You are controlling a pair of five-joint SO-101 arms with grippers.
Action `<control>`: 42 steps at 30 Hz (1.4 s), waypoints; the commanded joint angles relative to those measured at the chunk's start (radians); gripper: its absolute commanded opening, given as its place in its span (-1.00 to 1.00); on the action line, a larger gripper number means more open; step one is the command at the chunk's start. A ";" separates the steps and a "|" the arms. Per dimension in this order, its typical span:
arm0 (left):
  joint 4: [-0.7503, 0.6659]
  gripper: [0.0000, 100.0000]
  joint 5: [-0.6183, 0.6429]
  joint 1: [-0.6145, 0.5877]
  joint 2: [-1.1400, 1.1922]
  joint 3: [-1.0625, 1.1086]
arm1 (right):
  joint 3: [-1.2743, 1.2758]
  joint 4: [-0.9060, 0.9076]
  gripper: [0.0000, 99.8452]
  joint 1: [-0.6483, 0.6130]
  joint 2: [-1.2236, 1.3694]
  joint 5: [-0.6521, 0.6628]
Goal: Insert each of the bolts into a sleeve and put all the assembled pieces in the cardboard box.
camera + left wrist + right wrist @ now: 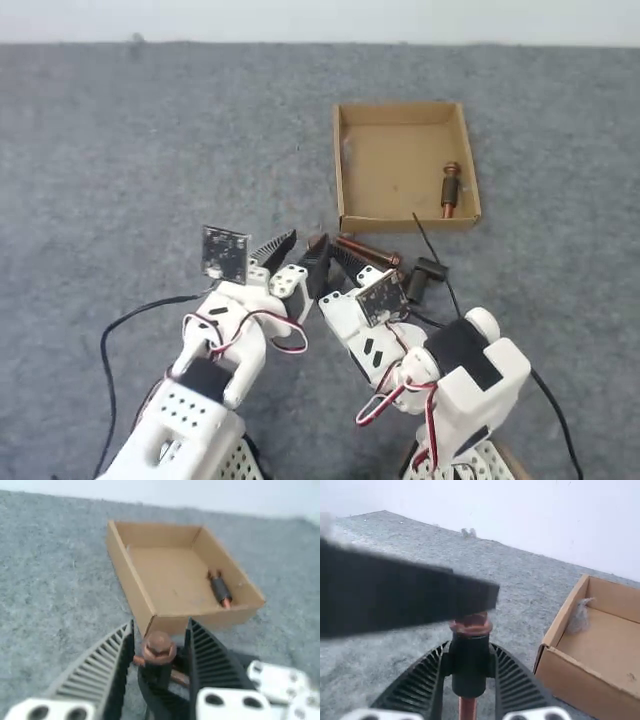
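Bolt [470, 626], passing through a black sleeve [468, 670], pinched by the right gripper [468, 652] beside the cardboard box [340, 170]. Left gripper [161, 626] fingers spread around the bolt head. Assembled piece [450, 190] inside the box.

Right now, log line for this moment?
right gripper: shut on sleeve | left gripper: open at bolt head | cardboard box: one assembled piece

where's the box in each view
High view: box right of centre, upper half.
Left wrist view: box just past the bolt head.
Right wrist view: one box corner, beyond the bolt and to its side.
Shared landmark: the bolt held before the box's near wall.
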 commanded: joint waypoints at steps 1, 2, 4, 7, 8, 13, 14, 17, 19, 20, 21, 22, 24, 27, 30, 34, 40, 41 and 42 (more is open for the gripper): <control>0.184 -0.69 0.061 -0.023 -0.256 -0.002 | -0.017 0.012 -0.99 0.013 -0.064 0.009; 0.233 -0.69 0.061 -0.028 -0.318 -0.001 | -0.017 0.012 -0.99 0.013 -0.064 0.009; 0.330 -0.69 0.064 -0.043 -0.437 0.001 | -0.017 0.010 -0.99 0.013 -0.064 0.009; 0.462 -0.69 0.064 -0.049 -0.577 -0.002 | -0.017 0.008 -0.99 0.013 -0.064 0.009; 0.485 -0.69 0.064 -0.051 -0.588 -0.002 | -0.017 0.007 -0.99 0.013 -0.064 0.009; 0.494 -0.70 0.061 -0.120 -0.531 -0.002 | -0.012 0.004 -0.99 0.013 -0.065 0.009; 0.496 -0.70 0.061 -0.141 -0.525 -0.001 | -0.012 0.004 -0.99 0.013 -0.065 0.009; 0.508 -0.70 0.061 -0.222 -0.512 -0.001 | -0.012 0.004 -0.99 0.025 -0.065 0.009; 0.545 -0.70 0.061 -0.282 -0.508 -0.001 | -0.015 0.004 -0.99 0.033 -0.065 0.008; 0.569 -0.70 0.061 -0.310 -0.509 -0.001 | -0.015 0.004 -0.99 0.035 -0.065 0.008; 0.597 -0.70 0.061 -0.336 -0.509 -0.001 | -0.015 0.004 -0.99 0.038 -0.065 0.008; 0.626 -0.70 0.060 -0.361 -0.509 -0.001 | -0.015 0.004 -0.99 0.038 -0.065 0.008; 0.684 -0.70 0.060 -0.404 -0.509 -0.001 | -0.015 0.004 -0.99 0.039 -0.065 0.008; 0.743 -0.70 0.058 -0.459 -0.512 -0.001 | -0.015 0.004 -0.99 0.039 -0.065 0.009; 0.747 -0.82 0.028 -0.488 -0.509 -0.001 | -0.015 0.004 -0.99 0.039 -0.065 0.009; 0.752 -0.97 -0.038 -0.488 -0.508 -0.001 | -0.015 0.002 -0.99 0.059 -0.067 0.011; 0.752 -0.98 -0.041 -0.488 -0.508 -0.001 | -0.005 0.022 -0.99 0.139 -0.151 0.008; 0.753 -0.98 -0.041 -0.489 -0.508 -0.001 | 0.002 0.044 -0.99 0.154 -0.174 0.008; 0.755 -0.98 -0.041 -0.491 -0.508 -0.001 | 0.006 0.067 -0.99 0.165 -0.199 0.006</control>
